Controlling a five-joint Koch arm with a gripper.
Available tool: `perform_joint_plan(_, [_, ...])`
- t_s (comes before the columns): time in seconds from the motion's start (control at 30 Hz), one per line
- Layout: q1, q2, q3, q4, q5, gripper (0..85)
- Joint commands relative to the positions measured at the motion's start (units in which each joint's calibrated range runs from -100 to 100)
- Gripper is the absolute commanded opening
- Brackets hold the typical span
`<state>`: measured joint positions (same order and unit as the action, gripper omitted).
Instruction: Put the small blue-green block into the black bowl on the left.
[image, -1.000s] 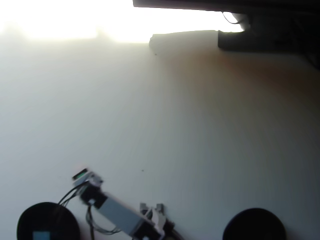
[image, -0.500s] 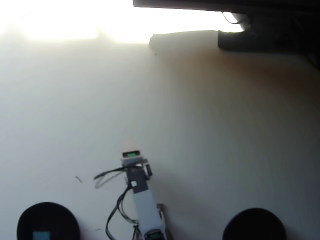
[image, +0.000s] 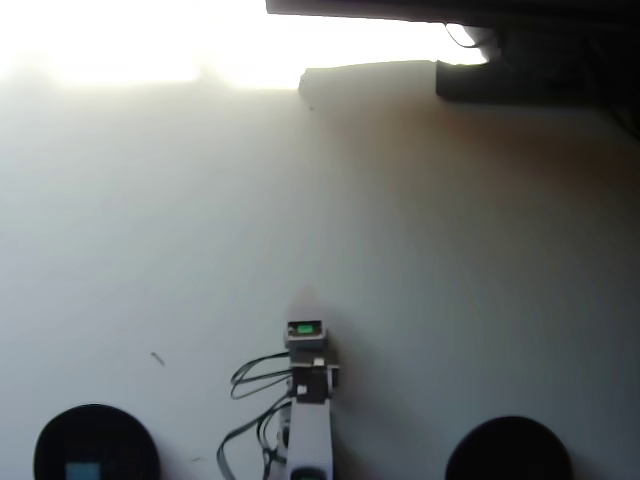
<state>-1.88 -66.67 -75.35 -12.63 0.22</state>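
Observation:
In the overhead view the small blue-green block lies inside the black bowl at the bottom left corner, partly cut off by the frame edge. My arm rises from the bottom centre and points straight up the picture, with a green-lit part near its wrist. The gripper is a pale, washed-out tip above that part, well to the right of the bowl and block. Its jaws blur into the bright table, so open or shut does not show. Nothing visible sits in it.
A second look-alike black bowl sits at the bottom right. Loose black cables loop left of the arm. A dark box and shelf line the top right. Strong glare washes out the top left. A tiny dark speck lies on the table.
The arm has swung from beside the left bowl to the bottom centre, now pointing straight up the picture. The block has stayed in the left bowl throughout.

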Motion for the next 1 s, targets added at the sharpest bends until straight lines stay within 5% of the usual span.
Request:
perform_joint_plan(0.0, [-1.07,9.19,0.12,10.80,-1.03,36.8])
perform_joint_plan(0.3, [1.27,16.80,-3.30,18.02,-1.32,36.8])
perform_joint_plan(0.97, [0.98,13.80,-5.25,14.21,-1.47,37.1])
